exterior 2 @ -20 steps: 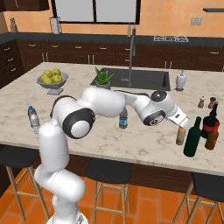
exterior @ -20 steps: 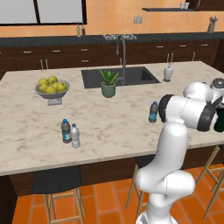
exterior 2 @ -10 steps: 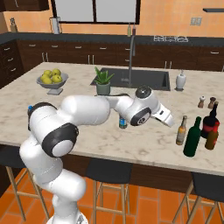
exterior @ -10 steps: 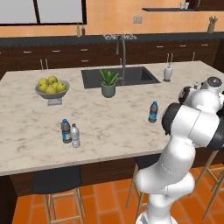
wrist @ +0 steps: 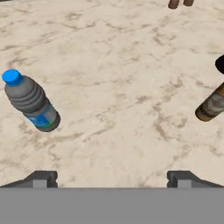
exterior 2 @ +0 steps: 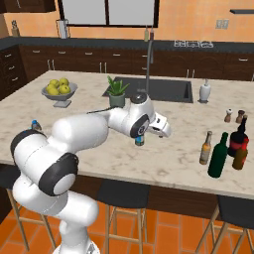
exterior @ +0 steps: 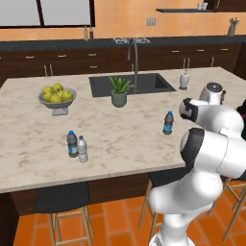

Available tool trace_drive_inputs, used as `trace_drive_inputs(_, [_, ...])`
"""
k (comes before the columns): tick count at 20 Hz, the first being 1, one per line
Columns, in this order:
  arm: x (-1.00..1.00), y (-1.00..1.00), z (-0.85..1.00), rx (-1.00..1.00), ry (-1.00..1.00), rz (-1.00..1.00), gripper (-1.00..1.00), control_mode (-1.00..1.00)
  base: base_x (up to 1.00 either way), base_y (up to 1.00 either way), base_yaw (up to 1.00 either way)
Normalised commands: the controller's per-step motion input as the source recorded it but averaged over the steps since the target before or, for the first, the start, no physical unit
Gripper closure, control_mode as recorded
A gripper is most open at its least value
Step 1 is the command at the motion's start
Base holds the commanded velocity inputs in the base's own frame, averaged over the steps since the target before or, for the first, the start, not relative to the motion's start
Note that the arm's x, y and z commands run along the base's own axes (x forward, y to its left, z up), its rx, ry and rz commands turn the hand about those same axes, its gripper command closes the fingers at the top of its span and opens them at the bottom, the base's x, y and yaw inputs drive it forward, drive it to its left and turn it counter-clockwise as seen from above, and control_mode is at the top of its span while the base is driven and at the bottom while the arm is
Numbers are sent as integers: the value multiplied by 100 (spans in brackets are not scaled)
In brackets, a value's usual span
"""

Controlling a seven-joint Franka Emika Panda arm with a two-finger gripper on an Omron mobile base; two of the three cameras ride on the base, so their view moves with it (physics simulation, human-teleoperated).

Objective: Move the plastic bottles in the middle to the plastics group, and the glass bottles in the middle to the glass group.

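The small clear water bottle [exterior: 167,123] with blue cap and blue label stands mid-counter; the hand view has it at the left [wrist: 30,103]. My gripper [exterior 2: 166,131] hangs just right of it, open and empty, its fingertips [wrist: 41,179] spread wide. The arm covers most of that bottle [exterior 2: 140,142] in the right base view. Farther right stand the slim amber bottle [exterior 2: 205,148], the dark green bottle [exterior 2: 218,155] and the near-black bottle with a red band [exterior 2: 241,140]. The amber bottle's base [wrist: 212,105] shows at the hand view's right edge. The plastics pair, darker blue-capped [exterior: 72,143] and white-capped [exterior: 82,149], stands far left.
A fruit bowl [exterior: 57,95] sits at the left, a potted plant [exterior: 118,91] in front of the sink [exterior: 132,82]. A soap dispenser [exterior 2: 205,91] and two small shakers [exterior 2: 228,115] stand toward the right. Stools line the counter's near edge.
The arm has swung left, away from the glass bottles at the right, carrying the open gripper to a spot beside the water bottle. The bottles have not moved.
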Motion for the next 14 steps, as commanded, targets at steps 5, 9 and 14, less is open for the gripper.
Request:
trace_drive_inputs(5, [17,73,4,2,10,21,-100,-100,0,0,0])
trace_drive_inputs(9, [20,29,0,2,0,3,-100,-100,0,0,0])
trace_drive_inputs(14, [52,27,0,0,0,-1,-100,-100,0,0,0])
